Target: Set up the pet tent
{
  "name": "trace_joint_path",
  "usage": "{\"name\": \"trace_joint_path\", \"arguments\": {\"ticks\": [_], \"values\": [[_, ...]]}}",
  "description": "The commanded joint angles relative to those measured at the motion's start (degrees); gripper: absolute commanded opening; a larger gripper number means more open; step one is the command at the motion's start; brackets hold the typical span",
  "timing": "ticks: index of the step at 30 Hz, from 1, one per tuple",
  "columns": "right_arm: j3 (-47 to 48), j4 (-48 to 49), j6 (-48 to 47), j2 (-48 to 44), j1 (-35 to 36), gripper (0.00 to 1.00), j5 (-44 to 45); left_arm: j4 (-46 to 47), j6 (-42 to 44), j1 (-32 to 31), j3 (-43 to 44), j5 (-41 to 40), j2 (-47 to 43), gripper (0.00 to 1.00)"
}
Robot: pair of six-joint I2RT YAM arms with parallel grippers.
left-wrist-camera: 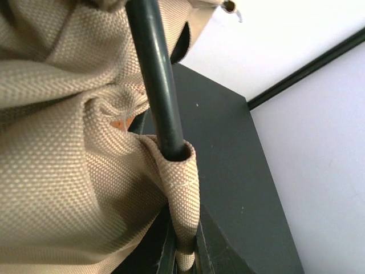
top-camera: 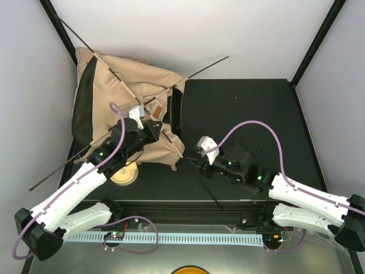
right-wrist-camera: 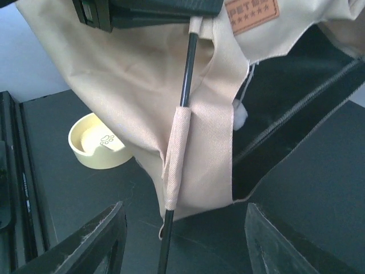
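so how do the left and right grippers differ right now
The left gripper is shut on the pet tent; the right gripper stands open, holding nothing. The left sits against the tent fabric; the right is low over the black table at the tent's corner. Both line up on the same black pole.

One pet tent [top-camera: 122, 91] of tan canvas stands at the far left. Two thin black poles [top-camera: 208, 65] cross over it, and it carries one brown label patch [top-camera: 154, 110]. One pale yellow bowl [top-camera: 124, 174] lies at the near left. Two white arms — one left arm [top-camera: 74, 188], one right arm [top-camera: 308, 197] — over one black table [top-camera: 245, 114].
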Motion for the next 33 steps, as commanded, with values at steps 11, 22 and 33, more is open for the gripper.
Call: {"name": "trace_joint_path", "arguments": {"ticks": [11,22,33], "values": [[-3.53,-0.06,7.85,-1.00,-0.06,0.66,0.36,6.30,14.73,-0.26,4.50,2.31,-3.43,0.02],[-7.72,-5.47,15.62,-0.88,-0.04,0.62,-7.01,7.99,14.67,-0.11,4.09,-0.97,-4.62,0.02],[-12.37,-5.45,16.66,2.67,0.08,0.52,-13.43,7.84,11.99,-0.06,4.00,-3.77,-5.08,0.02]]}}
